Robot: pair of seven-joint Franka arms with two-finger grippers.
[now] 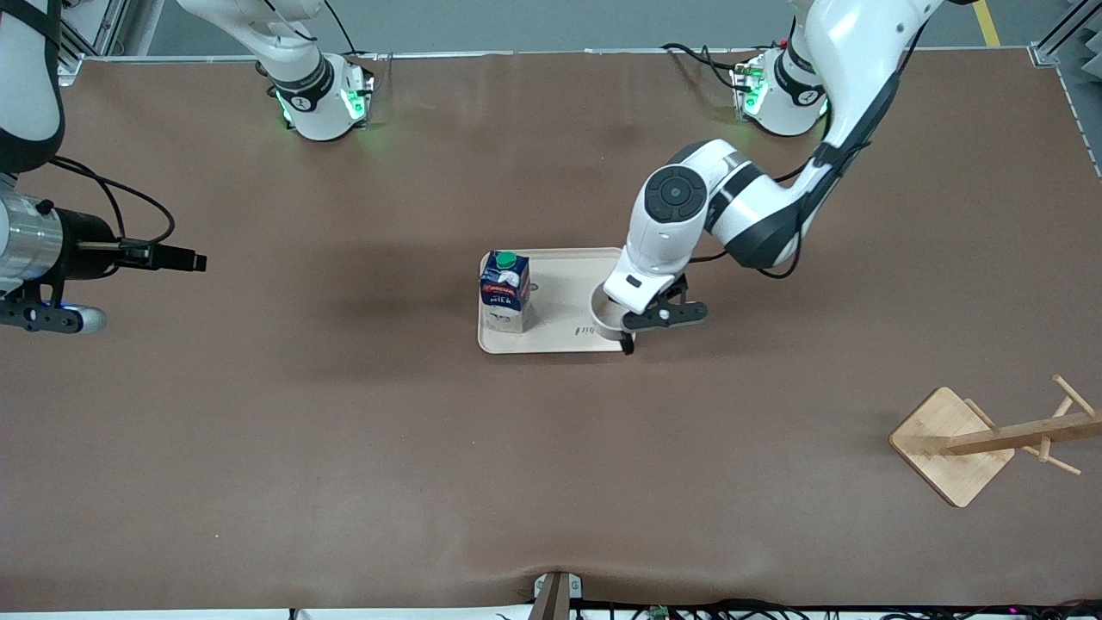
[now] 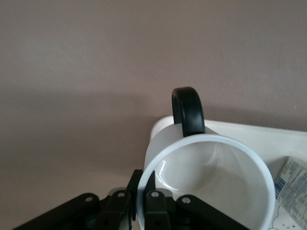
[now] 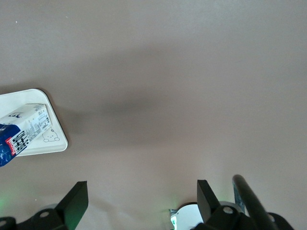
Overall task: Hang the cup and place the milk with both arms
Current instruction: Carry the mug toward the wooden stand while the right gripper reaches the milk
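Note:
The white cup (image 1: 601, 315) is held just above the beige tray (image 1: 560, 343), at the tray's end toward the left arm. My left gripper (image 1: 626, 332) is shut on its rim. In the left wrist view one finger (image 2: 158, 199) is inside the cup (image 2: 211, 182) and the other is outside the wall, with the black handle (image 2: 188, 110) pointing away from the fingers. The milk (image 1: 504, 291) stands upright at the tray's other end. My right gripper (image 1: 47, 317) waits high over the right arm's end of the table, open and empty in its wrist view (image 3: 141, 196).
A wooden cup rack (image 1: 990, 439) with pegs stands near the front camera at the left arm's end of the table. The brown table (image 1: 344, 430) is bare between tray and rack. The right wrist view shows the tray corner (image 3: 48, 143) and the milk (image 3: 19, 132).

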